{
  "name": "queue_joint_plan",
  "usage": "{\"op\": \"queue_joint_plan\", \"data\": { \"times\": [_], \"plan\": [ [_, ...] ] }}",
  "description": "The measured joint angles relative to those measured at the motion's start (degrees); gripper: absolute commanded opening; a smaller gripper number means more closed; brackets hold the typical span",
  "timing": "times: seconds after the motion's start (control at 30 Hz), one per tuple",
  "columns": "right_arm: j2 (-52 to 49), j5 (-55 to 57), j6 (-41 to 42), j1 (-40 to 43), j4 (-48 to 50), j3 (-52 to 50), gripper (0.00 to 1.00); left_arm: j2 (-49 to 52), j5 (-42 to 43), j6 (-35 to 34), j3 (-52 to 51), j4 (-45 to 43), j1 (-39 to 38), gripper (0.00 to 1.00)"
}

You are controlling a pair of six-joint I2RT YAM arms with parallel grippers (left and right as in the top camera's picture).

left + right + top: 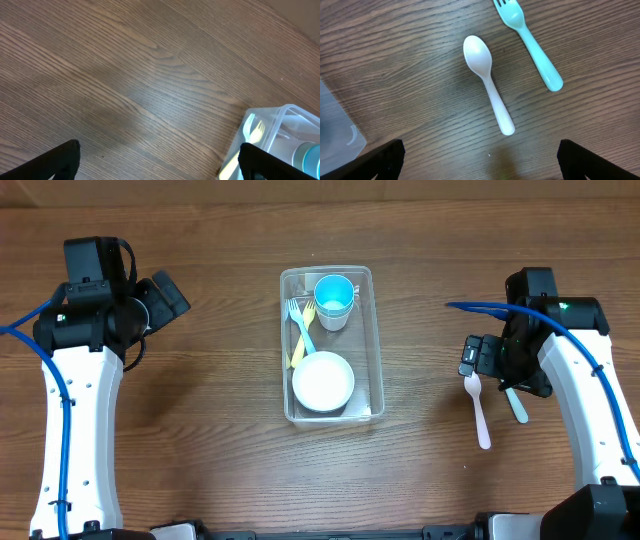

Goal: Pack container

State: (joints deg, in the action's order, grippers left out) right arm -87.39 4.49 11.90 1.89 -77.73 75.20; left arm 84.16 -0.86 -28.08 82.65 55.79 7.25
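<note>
The clear plastic container (377, 330) stands at the table's middle. In it are a blue cup (334, 300), a white bowl (323, 382) and a yellow and a blue fork (300, 330). My right gripper (474, 358) is open and empty, above the table to the container's right. A white spoon (479, 412) and a teal fork (516, 406) lie on the table by it. The right wrist view shows the spoon (488, 85) and fork (532, 45) ahead of the open jaws (480, 162). My left gripper (165, 298) is open and empty, left of the container; its jaws (160, 165) frame bare wood.
The table is brown wood. A corner of the container shows in the left wrist view (280, 125), with a fork and the cup inside, and at the left edge of the right wrist view (335, 130).
</note>
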Motion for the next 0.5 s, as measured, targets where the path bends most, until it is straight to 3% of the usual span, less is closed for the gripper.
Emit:
{"op": "queue_joint_plan", "data": {
  "times": [0.17,0.37,0.5],
  "plan": [
    [0.00,-2.56,0.04,0.00,3.06,0.00,1.00,0.00,-0.02,0.00,0.00,0.02,0.00,1.00],
    [0.00,-4.44,-0.70,0.00,-2.21,-0.48,1.00,0.00,-0.02,0.00,0.00,0.00,0.00,1.00],
    [-0.11,-4.09,-0.96,0.00,8.26,-11.34,1.00,0.00,0.00,-0.02,0.00,0.07,0.00,1.00]
  ]
}}
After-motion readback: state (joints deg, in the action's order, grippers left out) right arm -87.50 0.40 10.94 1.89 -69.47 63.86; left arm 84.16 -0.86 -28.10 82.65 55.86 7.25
